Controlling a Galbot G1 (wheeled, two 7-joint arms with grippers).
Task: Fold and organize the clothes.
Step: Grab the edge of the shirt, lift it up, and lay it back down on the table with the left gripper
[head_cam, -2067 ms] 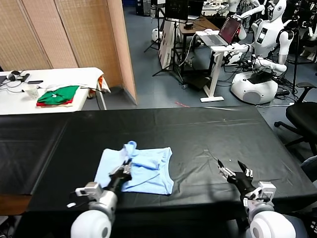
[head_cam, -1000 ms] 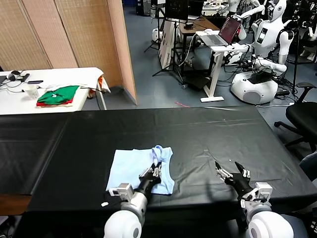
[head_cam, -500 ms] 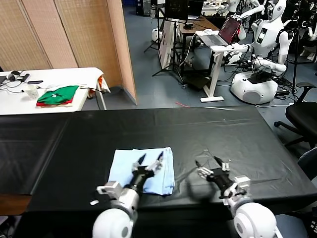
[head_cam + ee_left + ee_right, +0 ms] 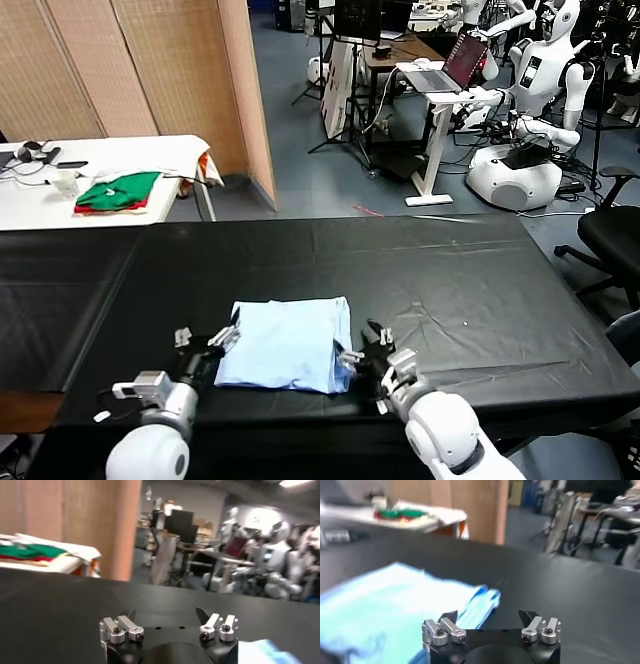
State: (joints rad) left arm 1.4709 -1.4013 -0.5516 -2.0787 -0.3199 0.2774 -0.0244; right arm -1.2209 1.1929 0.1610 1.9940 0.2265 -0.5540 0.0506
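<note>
Jaws were spread empty on both the left gripper [image 4: 207,340] and right gripper [image 4: 362,358], flanking the folded T-shirt [image 4: 288,343], seemingly positioned to grip its side edges

Before you lies the T-shirt [image 4: 288,343], thin soft cloth, pale blue and matt, its folded layers showing as fine ridges along one edge in the right wrist view. You see it resting on the table [image 4: 450,260], covered in a black sheet that is smooth with a faint sheen, creased and slightly wrinkled here and there. Your left gripper [image 4: 208,338] and right gripper [image 4: 362,357] have black matt fingers fixed with bright, brushed-looking metal brackets and dark screws; the arm shells behind them are glossy white plastic. The screen [image 4: 130,70] beyond looks like smooth, light-brown wood panels.
</note>
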